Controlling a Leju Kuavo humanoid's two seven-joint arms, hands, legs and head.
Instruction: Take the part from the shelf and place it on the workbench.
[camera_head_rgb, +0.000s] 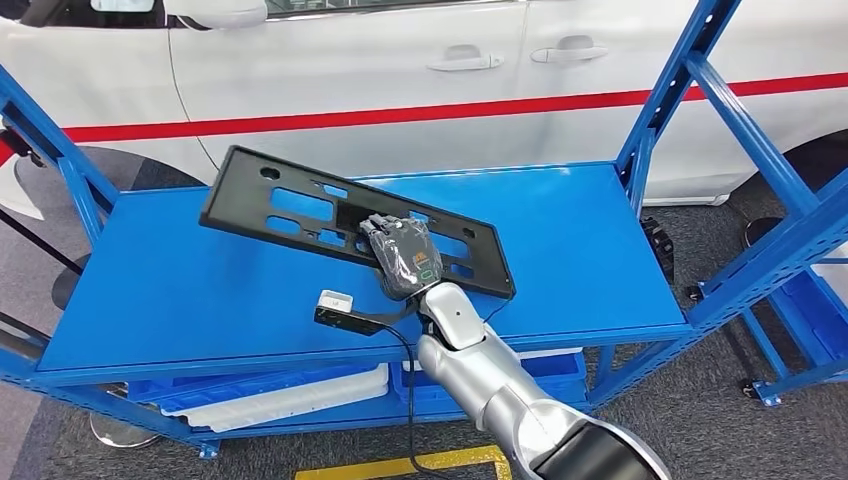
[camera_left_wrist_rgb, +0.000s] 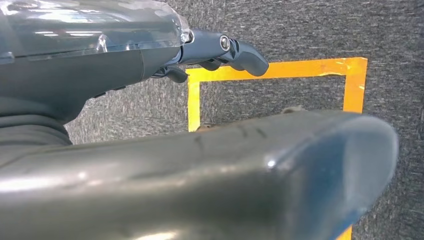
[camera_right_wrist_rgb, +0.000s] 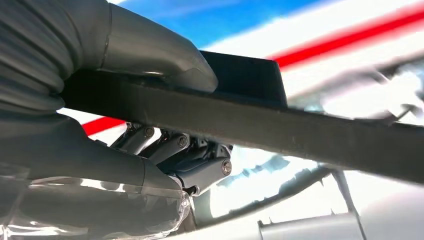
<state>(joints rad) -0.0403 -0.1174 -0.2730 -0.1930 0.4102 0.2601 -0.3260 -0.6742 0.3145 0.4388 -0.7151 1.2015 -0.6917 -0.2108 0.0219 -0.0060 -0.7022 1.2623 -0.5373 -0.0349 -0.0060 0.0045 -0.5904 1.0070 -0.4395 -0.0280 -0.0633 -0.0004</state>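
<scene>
**Right hand holding the black plate over the blue shelf**

The right hand (camera_head_rgb: 403, 257) is gripping the black plastic part (camera_head_rgb: 300, 205), a long flat plate with holes cut in it. The thumb (camera_right_wrist_rgb: 155, 55) is pressing on one face and the fingers (camera_right_wrist_rgb: 200, 170) are curling against the other. The part is sitting tilted above the top of the blue shelf (camera_head_rgb: 600, 250), near the middle. A white car (camera_head_rgb: 400, 70) is standing on the far side. The left hand (camera_left_wrist_rgb: 230, 50) is hanging over grey carpet and yellow floor tape (camera_left_wrist_rgb: 280, 70), with its fingers open and holding nothing.
</scene>
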